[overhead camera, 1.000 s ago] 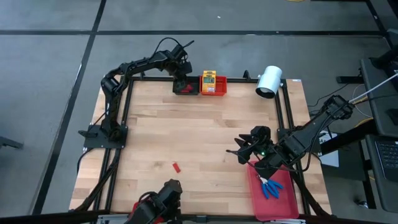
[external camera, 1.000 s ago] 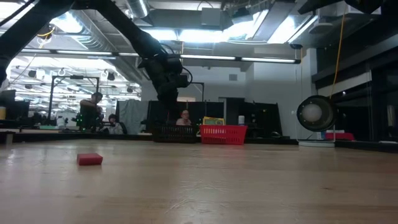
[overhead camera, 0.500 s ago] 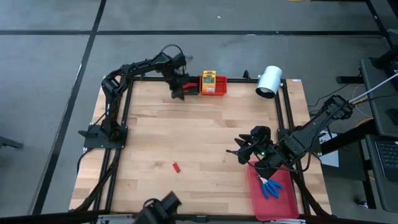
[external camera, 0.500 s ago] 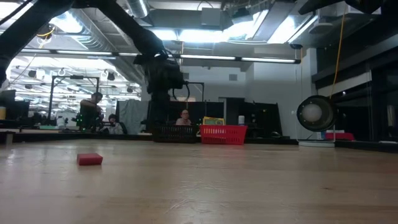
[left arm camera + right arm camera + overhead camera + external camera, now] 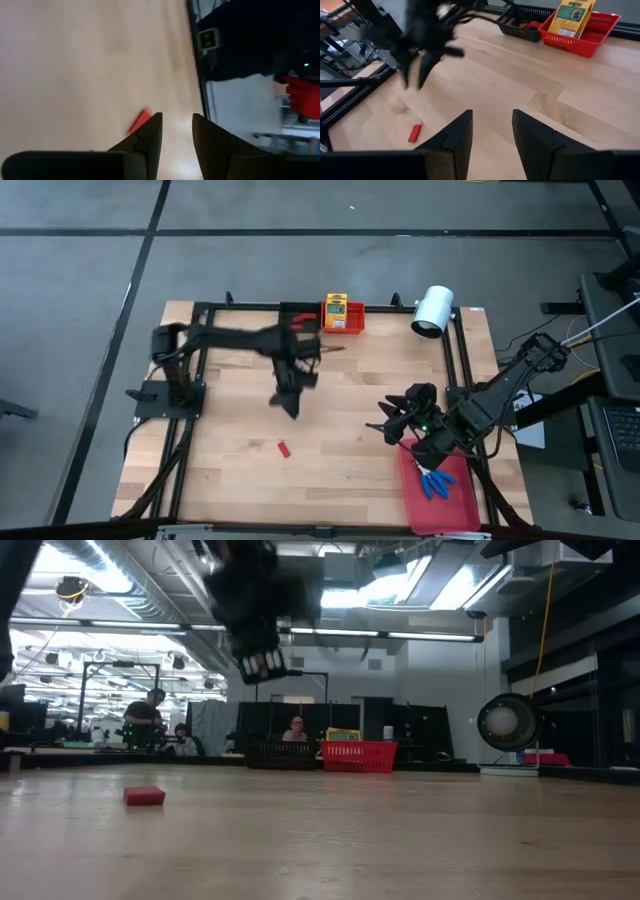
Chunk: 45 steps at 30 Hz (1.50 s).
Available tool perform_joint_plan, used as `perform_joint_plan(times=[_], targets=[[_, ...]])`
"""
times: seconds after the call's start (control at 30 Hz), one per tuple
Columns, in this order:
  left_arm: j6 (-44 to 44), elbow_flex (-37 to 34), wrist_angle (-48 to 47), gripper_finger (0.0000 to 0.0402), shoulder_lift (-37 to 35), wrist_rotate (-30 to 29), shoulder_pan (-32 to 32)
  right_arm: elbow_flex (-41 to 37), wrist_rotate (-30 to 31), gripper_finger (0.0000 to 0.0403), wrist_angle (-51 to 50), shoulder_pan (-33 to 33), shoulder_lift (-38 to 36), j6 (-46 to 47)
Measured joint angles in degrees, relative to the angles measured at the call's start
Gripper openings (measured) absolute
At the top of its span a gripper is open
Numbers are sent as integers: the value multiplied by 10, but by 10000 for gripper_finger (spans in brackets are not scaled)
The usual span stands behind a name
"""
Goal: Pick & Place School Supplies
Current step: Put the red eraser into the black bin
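Note:
A small red piece (image 5: 283, 448) lies flat on the wooden table, left of its middle; it also shows in the low view (image 5: 145, 796) and beside my left finger (image 5: 140, 120). My left gripper (image 5: 288, 396) hangs open and blurred above the table, a little to the far side of that piece (image 5: 415, 133). My right gripper (image 5: 385, 426) waits open by the right edge. A yellow-and-green box (image 5: 336, 307) stands in the red bin (image 5: 352, 326). Red pieces (image 5: 533, 24) lie in the black bin (image 5: 516, 22). One blue-handled tool lies on the red tray (image 5: 450, 510).
A white cylinder (image 5: 433, 311) sits at the far right corner. Both bins stand on the far edge, the tray at the near right corner. A black frame (image 5: 190, 430) runs along the table's sides. People sit in the room beyond (image 5: 295, 728).
My left arm has swung away from the black bin at the far edge, out over the middle of the table toward the near edge and the red piece, fast enough to blur. The right arm and all objects have stayed put.

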Motion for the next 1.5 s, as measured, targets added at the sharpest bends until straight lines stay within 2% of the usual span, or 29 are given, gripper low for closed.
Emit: perform_joint_plan(times=[0.07,0.13,0.3,0.4,0.6,0.77,0.9,1.07,1.5], targets=[[-69,-32,84,102,-36,-30,-49,0,7,141,0,3,0,-1],[-112,-61,138,102,-64,-99,-96,0,7,141,-3,3,0,-4],[-148,-112,161,102,-120,-322,-217,0,3,141,-5,7,0,-19],[-178,-137,179,102,-126,-386,-279,-1,1,141,-7,9,0,-28],[-190,-183,249,102,-108,-419,-353,-1,0,141,-7,12,0,-30],[-154,-217,275,102,-88,-476,-360,-1,-6,141,-6,12,0,-17],[-150,-262,338,102,-87,-468,-344,-1,-18,141,-4,13,0,-4],[-148,-293,359,102,-87,-464,-328,-1,-24,141,-3,16,0,18],[-124,-296,403,102,-87,-446,-326,-1,-28,141,-6,17,0,28]])
